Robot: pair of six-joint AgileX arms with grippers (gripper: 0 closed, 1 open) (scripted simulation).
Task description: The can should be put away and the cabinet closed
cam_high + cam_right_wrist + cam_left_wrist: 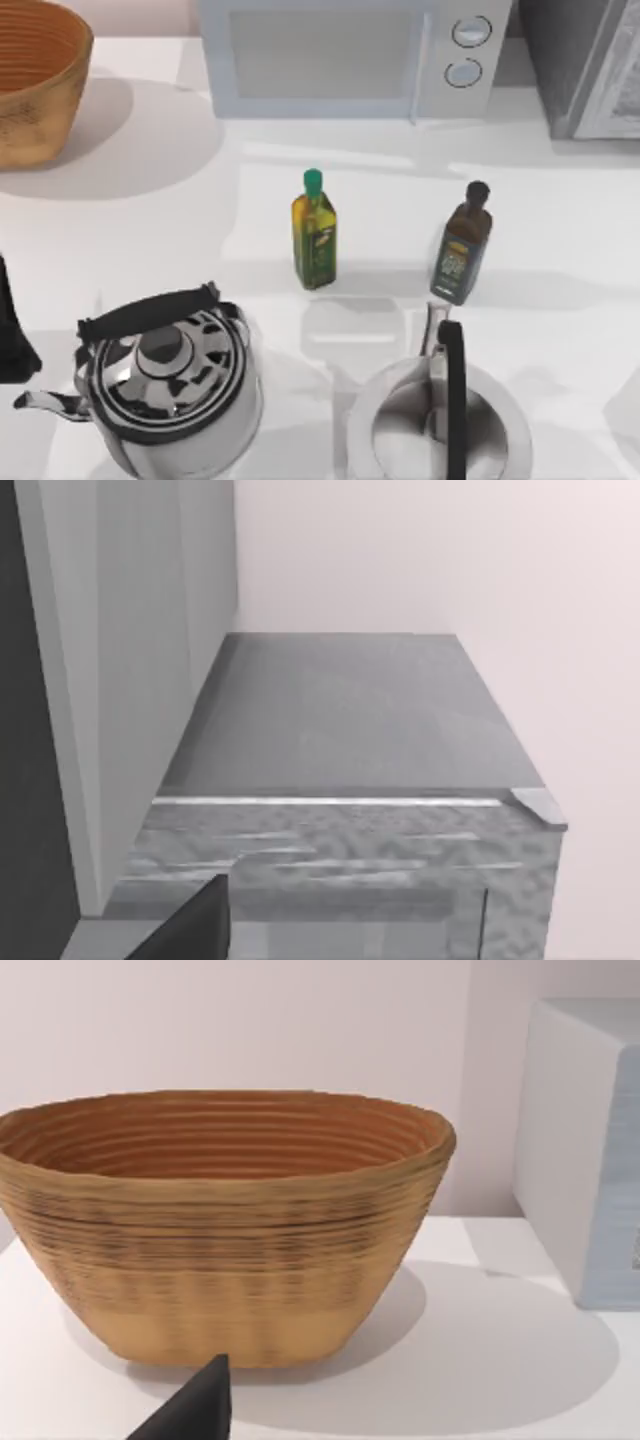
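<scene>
Can: we see none on the tabletop [560, 330]; two oil bottles [314, 230] stand mid-table.
Cabinet: grey cabinet [590, 60] at far right, nearer our right arm.
Left arm: at left edge [12, 330], facing the basket [225, 1220].
Jaws: we cannot tell.

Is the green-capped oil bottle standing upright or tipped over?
Upright: the green-capped oil bottle stands on its base on the table, cap up.

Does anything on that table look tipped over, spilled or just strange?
Nothing is spilled or broken. No oddity either: the dark-capped bottle stands straight, and so does the green-capped bottle beside it. Both kettles, the basket and the microwave sit upright.
</scene>
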